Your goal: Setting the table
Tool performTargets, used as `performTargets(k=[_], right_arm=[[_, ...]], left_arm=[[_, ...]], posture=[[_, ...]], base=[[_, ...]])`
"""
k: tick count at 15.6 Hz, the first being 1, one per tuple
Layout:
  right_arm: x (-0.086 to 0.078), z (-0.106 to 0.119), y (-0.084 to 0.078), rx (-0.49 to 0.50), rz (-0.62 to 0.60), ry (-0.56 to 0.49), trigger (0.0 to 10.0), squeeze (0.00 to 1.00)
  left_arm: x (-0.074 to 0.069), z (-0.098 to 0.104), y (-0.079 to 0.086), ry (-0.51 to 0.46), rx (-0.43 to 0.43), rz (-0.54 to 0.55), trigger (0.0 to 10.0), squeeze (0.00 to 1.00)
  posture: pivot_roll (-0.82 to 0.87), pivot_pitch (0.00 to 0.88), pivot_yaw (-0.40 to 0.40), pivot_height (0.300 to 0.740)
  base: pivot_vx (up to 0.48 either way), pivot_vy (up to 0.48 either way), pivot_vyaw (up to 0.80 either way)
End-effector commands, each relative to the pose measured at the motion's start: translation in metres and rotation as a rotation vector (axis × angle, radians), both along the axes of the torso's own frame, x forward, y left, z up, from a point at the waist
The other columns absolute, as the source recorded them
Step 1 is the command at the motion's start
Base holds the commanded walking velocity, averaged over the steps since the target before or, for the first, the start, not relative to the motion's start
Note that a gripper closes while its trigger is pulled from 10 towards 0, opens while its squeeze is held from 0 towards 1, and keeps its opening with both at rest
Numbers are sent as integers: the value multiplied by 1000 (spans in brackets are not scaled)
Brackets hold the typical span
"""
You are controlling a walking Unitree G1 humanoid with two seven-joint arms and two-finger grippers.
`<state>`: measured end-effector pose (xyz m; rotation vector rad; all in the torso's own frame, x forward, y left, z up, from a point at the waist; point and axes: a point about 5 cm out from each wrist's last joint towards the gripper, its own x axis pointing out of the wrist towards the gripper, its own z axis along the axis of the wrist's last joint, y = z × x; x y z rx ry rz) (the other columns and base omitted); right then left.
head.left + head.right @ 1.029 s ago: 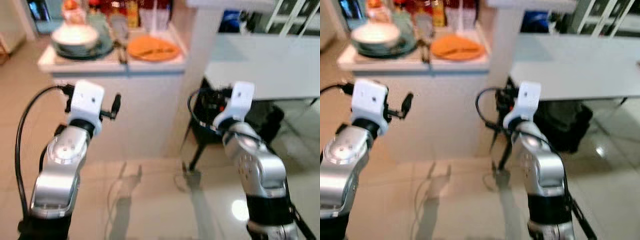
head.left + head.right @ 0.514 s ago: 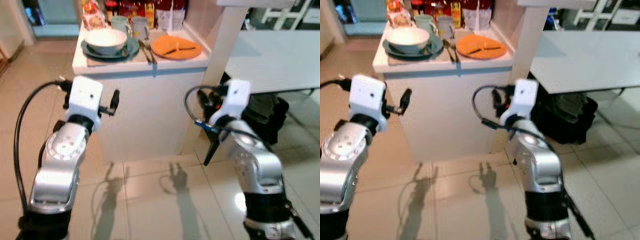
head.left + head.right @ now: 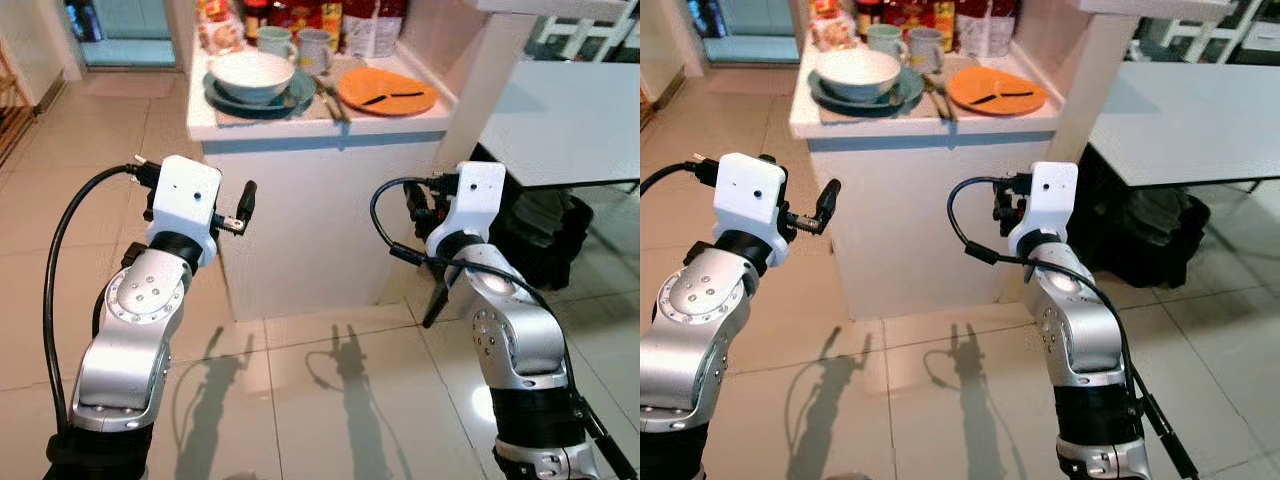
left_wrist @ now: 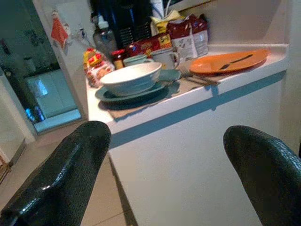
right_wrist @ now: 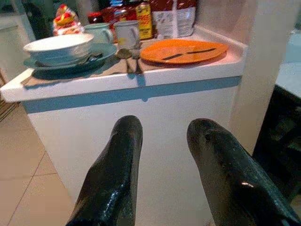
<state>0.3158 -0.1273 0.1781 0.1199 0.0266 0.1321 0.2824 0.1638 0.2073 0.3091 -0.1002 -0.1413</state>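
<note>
**Tiled kitchen floor, white worktop ahead, both pincers raised and empty**

Pale glossy floor tiles (image 3: 300, 400) run from the robot's feet to the foot of a white worktop (image 3: 320, 170), and the shadows of both arms fall on them. Nearest the camera, the two silver arms are bent up in front of the cabinet face, short of it and touching nothing. The left pincer (image 4: 164, 174) stands wide, its two black fingers (image 4: 61, 174) far apart and holding nothing. The right pincer (image 5: 162, 160) is narrower — a modest gap between its fingers (image 5: 113, 169) — and is likewise empty.

On the worktop, towards the robot's left, a white bowl (image 3: 252, 72) sits in a dark green plate (image 3: 225, 98). Just beside the plate, cutlery (image 3: 330, 98) lies near the front edge; whether spoons or forks is hard to tell. Beyond that, to the right, an orange plate (image 3: 386, 92) lies flat with a dark utensil (image 3: 390, 97) across it. Behind these stand two pale mugs (image 3: 297, 44), and at the back of the worktop jars and packets (image 3: 940, 12) line the wall.

To the robot's right, past a white pillar (image 3: 480, 90), a grey table (image 3: 560, 120) stretches away — a dark bag (image 3: 540, 240) rests on the floor under it.
</note>
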Motion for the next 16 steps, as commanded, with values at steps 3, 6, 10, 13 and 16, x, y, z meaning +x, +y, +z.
performTargets(k=[3, 6, 10, 13, 16], right_arm=[[3, -1, -5, 64, -4, 13, 10000, 0], [4, 0, -5, 85, 35, 10, 10000, 1000], [9, 4, -7, 38, 63, -16, 10000, 1000], [19, 9, -10, 59, 54, -13, 10000, 1000], [26, 14, -12, 32, 62, -23, 10000, 0]], left_arm=[[0, 4, -5, -19, 3, -14, 10000, 0], [0, 1, -5, 13, -60, -26, 10000, 1000], [-2, -1, -5, 13, -46, -16, 10000, 1000], [-2, 1, -3, 3, -42, -5, 10000, 1000], [-1, 2, -1, -11, -34, 4, 10000, 1000]], posture=[[29, 0, -68, 740], [26, 0, -74, 740], [26, 0, -78, 740], [27, 0, -82, 740], [29, 0, -88, 740]], base=[[431, 0, 0], [480, 0, 0], [459, 0, 0], [429, 0, 0], [428, 0, 0]])
